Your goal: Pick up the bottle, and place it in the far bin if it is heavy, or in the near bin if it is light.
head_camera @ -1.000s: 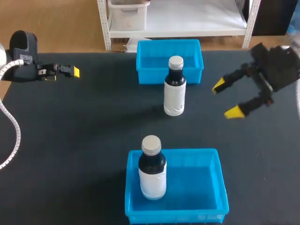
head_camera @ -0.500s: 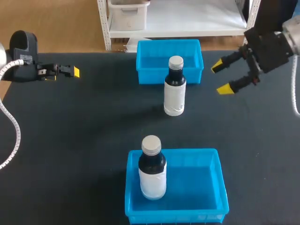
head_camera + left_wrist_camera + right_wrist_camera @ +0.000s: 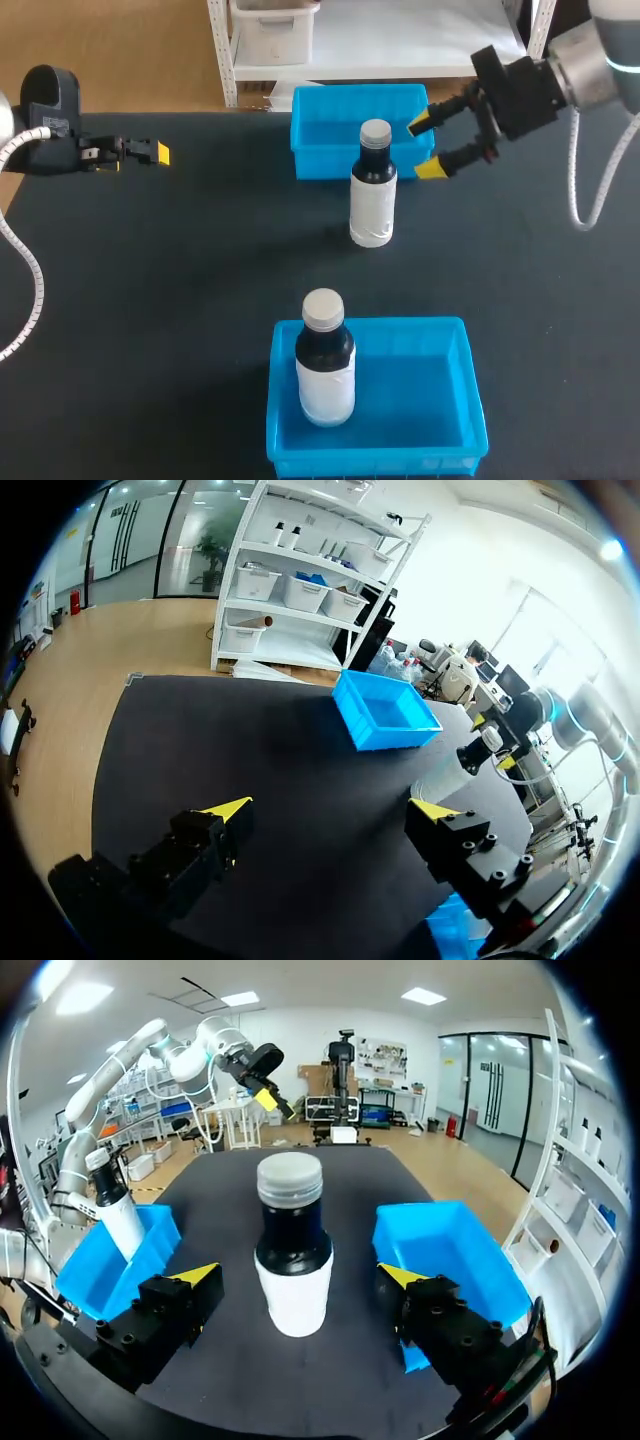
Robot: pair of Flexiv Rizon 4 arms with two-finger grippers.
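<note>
Head view: two bins, two bottles. A bottle [image 3: 373,185] stands on the table [image 3: 180,300] just before the far bin [image 3: 320,150], second bottle [image 3: 325,360] in the near bin [image 3: 440,400]. Left wrist: left gripper [image 3: 330,815] wide open, empty. Right wrist: right gripper [image 3: 298,1278] open, empty, bottle just ahead.

Bottle [image 3: 373,185], dark with white label and grey cap, upright on worktop [image 3: 200,280] just before blue far bin [image 3: 330,130]. Second bottle [image 3: 325,358] upright in near bin [image 3: 430,390], left side.
</note>
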